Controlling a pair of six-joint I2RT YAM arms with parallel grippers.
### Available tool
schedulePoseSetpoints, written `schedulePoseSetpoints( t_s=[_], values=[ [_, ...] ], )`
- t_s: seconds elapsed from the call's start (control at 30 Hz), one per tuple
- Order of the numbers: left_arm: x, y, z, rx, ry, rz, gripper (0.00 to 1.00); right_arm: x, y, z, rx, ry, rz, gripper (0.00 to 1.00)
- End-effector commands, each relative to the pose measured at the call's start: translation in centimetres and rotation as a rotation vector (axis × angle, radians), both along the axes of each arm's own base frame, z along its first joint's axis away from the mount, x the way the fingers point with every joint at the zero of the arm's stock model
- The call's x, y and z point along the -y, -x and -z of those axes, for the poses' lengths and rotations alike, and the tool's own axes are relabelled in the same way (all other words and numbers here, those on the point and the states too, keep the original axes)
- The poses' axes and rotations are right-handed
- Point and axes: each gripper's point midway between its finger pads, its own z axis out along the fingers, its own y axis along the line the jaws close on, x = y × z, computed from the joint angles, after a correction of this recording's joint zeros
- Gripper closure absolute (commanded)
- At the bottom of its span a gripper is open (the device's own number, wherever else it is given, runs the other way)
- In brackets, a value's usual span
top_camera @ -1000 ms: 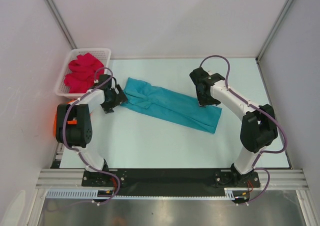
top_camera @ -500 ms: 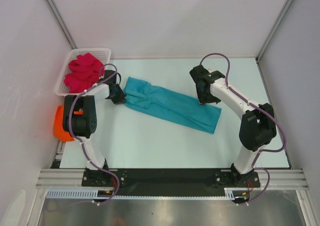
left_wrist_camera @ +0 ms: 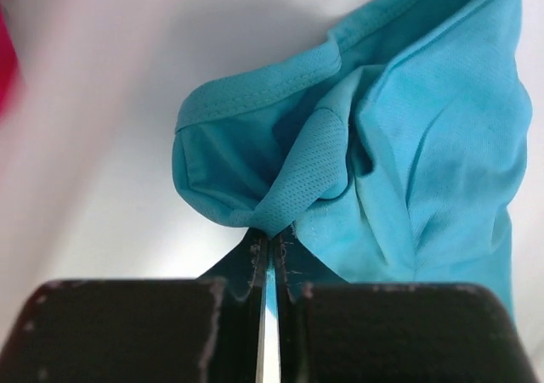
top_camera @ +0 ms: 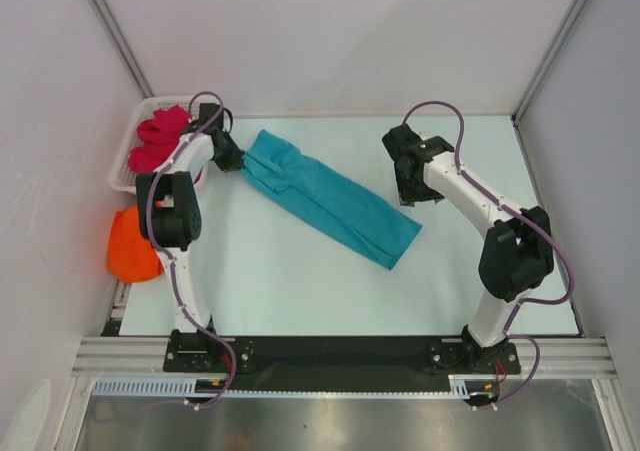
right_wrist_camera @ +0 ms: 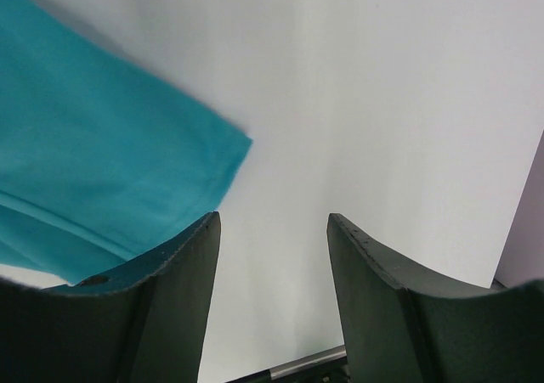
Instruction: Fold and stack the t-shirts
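Teal t-shirt [top_camera: 330,201], folded into a long band, is spread on the table beside the basket [top_camera: 120,171]. Its basket-side end is pinched by the closed left gripper [left_wrist_camera: 270,247]. The right gripper [right_wrist_camera: 272,230] is held open at the band's end away from the basket. Pink t-shirt [top_camera: 160,139] is seen inside the basket, orange t-shirt [top_camera: 133,246] just in front of it.

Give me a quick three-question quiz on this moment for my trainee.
1. True or false: the right gripper is shut on the teal t-shirt.
2. Where does the crimson-pink t-shirt lie? A: in the white basket. B: in the left gripper. C: in the right gripper.
3. Fill in: the left gripper is shut on the ___ t-shirt.
Key: 1 false, it is open and holds nothing. 2 A. 3 teal.
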Motion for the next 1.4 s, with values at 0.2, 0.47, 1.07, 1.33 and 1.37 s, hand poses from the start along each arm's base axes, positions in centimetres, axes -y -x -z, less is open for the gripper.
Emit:
schedulePoseSetpoints(
  t_s=[0.2,0.47,1.07,1.33,1.37],
  values=[
    [-3.7,-5.4,-1.0,0.009,-0.011,-0.003,0.36,-0.1,-0.5,-0.6,0.006,-0.002,-0.007,0.41],
    [-2.4,-2.5,-7.0,0.119,-0.049,0.012,0.0,-0.8,-0.2,0.2,-0.004,-0.02,-0.023,0.41],
    [22.3,16.0,-4.2,0.135,0.164,0.463,0.0,-1.0,-3.1,4.5,-0.02,-0.153,-0.005,0.41],
    [29.1,20.8,-1.0,0.093,0.145,0.591,0.0,0.2,-3.2,6.0,-0.041,-0.153,0.014,0.41],
    [30.0,21.3,-0.8,0.093,0.153,0.607,0.0,0.5,-3.3,6.0,-0.04,-0.151,0.017,0.41]
  ],
)
